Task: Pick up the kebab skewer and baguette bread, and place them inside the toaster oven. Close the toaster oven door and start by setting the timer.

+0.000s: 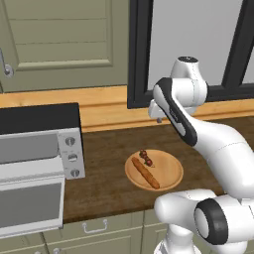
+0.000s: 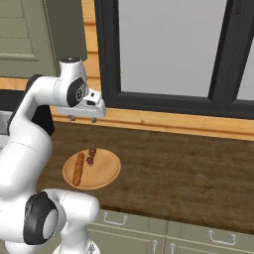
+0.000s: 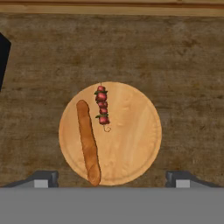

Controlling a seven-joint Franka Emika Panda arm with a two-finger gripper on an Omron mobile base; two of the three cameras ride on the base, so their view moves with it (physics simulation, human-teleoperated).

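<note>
Jaws spread wide, empty, high above wooden plate on desk. Baguette bread at plate's 9 o'clock; kebab skewer near 12. Toaster oven left, its door dropped open.

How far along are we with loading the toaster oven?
Done: only the oven door hangs open. In hand: nothing; the pincer is open above the plate, apart from the food. Left: skewer and baguette both lie on the plate and must go into the oven; then close the door and set the timer.
</note>
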